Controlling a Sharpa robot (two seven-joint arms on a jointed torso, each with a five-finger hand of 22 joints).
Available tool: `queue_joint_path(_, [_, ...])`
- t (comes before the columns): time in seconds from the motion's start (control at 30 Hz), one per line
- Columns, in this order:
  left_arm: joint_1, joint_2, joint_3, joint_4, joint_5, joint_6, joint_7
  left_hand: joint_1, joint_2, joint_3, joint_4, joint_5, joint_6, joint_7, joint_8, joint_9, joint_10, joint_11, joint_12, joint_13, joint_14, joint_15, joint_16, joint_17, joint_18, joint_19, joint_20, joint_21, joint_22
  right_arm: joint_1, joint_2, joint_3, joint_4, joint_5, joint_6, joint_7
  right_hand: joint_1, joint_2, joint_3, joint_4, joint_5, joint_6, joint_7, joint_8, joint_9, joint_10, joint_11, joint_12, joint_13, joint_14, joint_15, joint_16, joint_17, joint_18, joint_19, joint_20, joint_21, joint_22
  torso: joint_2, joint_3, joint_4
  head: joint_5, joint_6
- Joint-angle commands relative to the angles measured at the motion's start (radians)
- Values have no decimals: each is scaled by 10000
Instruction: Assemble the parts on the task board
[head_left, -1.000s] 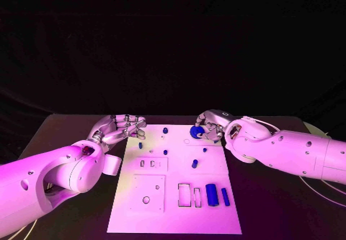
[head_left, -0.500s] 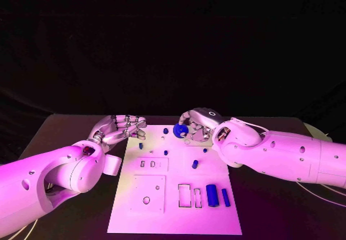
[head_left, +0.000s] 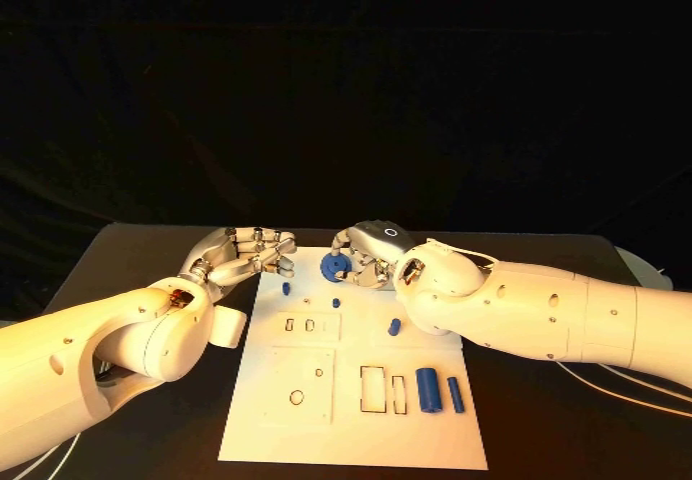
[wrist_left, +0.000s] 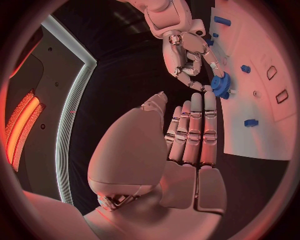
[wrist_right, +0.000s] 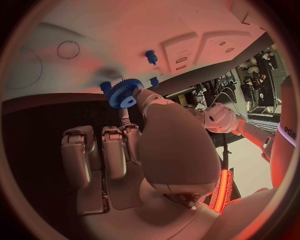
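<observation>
Right hand (head_left: 368, 258) is gripping the blue gear (head_left: 335, 266), its fingers partly hiding it, having carried it leftward; left hand (head_left: 242, 254) is holding nothing, fingers loosely curled

- Reaching in from the left edge of the head view, left hand (head_left: 238, 256) hanging at the far left edge of the task board (head_left: 274, 420), palm turned inward.
- Keeping fingers (wrist_left: 192, 131) straight and pressed side by side, thumb set apart, holding nothing.
- Stretching in from the right, right arm (head_left: 548, 315) crossing over the far end of the board, wrist bent toward the left hand.
- Pinching a blue gear (head_left: 335, 266) with the right hand (head_left: 365, 256), thumb and one finger on it, the other fingers (wrist_right: 112, 150) curled in alongside.
- Hanging near each other at the far end, hands not touching.
</observation>
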Motion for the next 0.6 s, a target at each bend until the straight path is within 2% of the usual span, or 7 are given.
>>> queue_joint_path(0.03, [24, -3, 7, 42, -22, 109, 90, 3, -76, 65, 8, -45, -51, 33, 4, -12, -6, 53, -48, 7, -45, -9, 35, 17, 96, -67, -4, 57, 10, -36, 164, -6, -205, -206, 444, -49, -118, 35, 60, 5, -22, 659, -485, 64, 8, 11, -18, -13, 1236, 968, -86, 32, 2181, -67, 1045, -75, 44, 2634, 10, -10, 5, 3, -18])
queue_joint_path(0.43, [25, -64, 9, 83, -21, 74, 119, 7, -72, 82, 5, -45, -51, 34, 6, -12, -6, 54, -51, 8, -54, -9, 43, 26, 98, -81, -3, 83, 26, -73, 538, -19, -668, -245, 715, -124, -177, 10, 81, 18, -40, 633, -472, 31, -4, -17, -6, -44, 1205, 964, -80, 27, 2164, -67, 1045, -74, 44, 2634, 11, 4, -19, 22, -67])
queue_joint_path(0.6, [26, -71, 9, 91, -21, 79, 118, 7, -72, 82, 5, -45, -51, 34, 6, -12, -6, 54, -51, 8, -54, -9, 43, 26, 98, -81, -3, 83, 26, -77, 660, -20, -842, -323, 699, -160, -196, -4, 97, 16, -42, 611, -463, 9, -13, -46, -1, -74, 1174, 962, -75, 25, 2155, -67, 1045, -72, 44, 2634, 6, 11, -1, 4, -61])
